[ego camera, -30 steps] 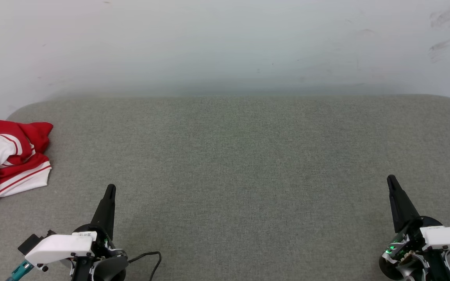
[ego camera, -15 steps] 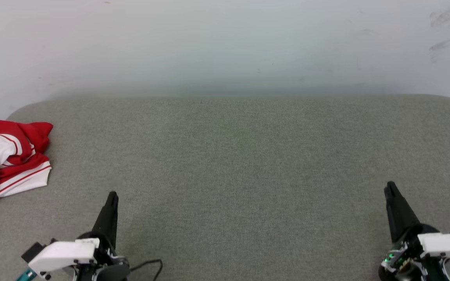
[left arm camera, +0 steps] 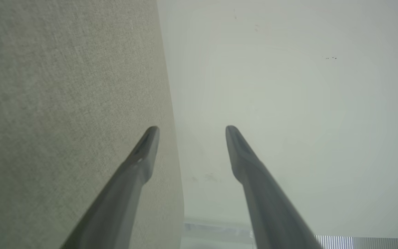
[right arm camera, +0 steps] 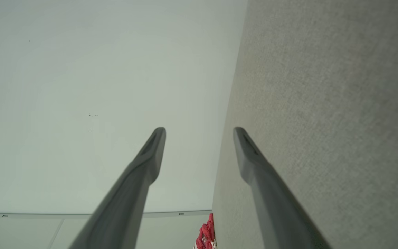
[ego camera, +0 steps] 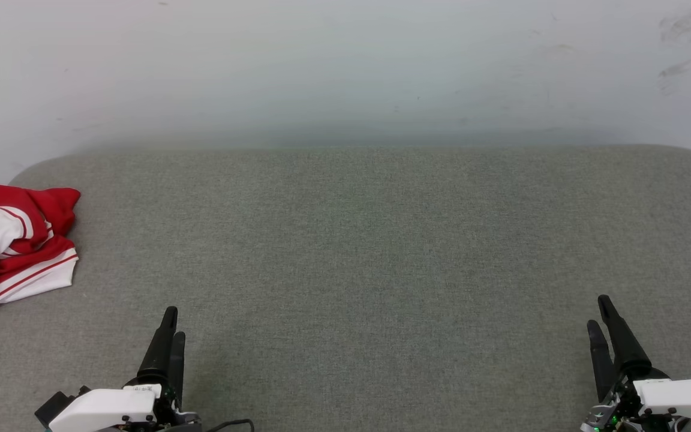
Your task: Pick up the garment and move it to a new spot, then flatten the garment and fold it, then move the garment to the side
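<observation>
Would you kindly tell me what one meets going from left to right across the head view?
red and white shirt → left hand → right hand

Support: one grey woven-fabric pad [ego camera: 345, 252], lying flat and spanning the head view from 9 to 3 o'clock. Its far edge runs straight across at 12 o'clock, and both far corners are rounded. The weave is fine and the colour even. The near edge is out of frame.

Item on it: one garment [ego camera: 18, 246] at 9 o'clock, by the pad's left edge near the far left corner. It is red and white with striped trim, crumpled in a heap and partly cut off by the frame. Whether it overhangs the edge cannot be told.
</observation>
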